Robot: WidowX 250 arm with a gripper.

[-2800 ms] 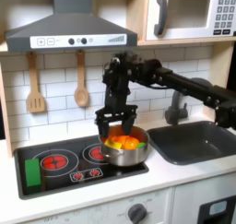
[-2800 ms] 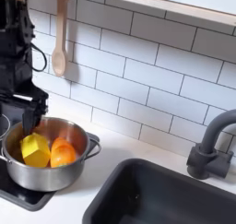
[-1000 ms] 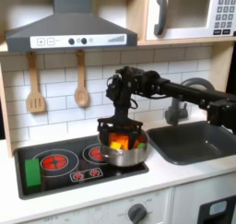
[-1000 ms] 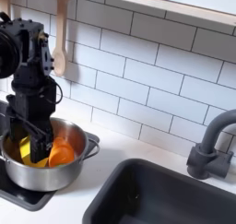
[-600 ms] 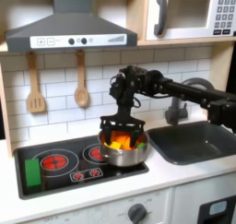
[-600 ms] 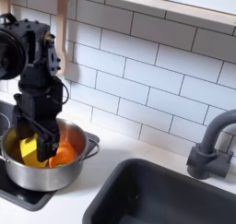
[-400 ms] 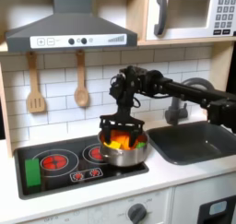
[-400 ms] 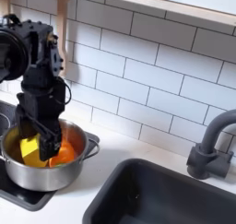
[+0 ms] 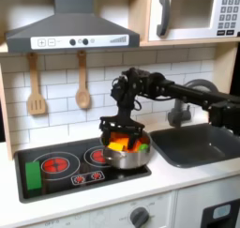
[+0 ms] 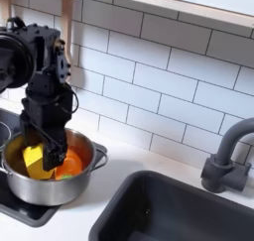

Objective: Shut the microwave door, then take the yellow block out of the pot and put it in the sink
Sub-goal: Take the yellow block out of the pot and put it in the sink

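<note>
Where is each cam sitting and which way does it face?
First exterior view: in front of the toy kitchen, looking straight at it; takes in stove, pot, sink, microwave door; part of the black arm shows, reaching in from the first exterior view's right.
Second exterior view: close and above the counter, looking across the sink towards the pot; the arm's wrist and pincer show.
Shared: pot, sink, faucet, tiled wall, pincer over the pot at the yellow block.
</note>
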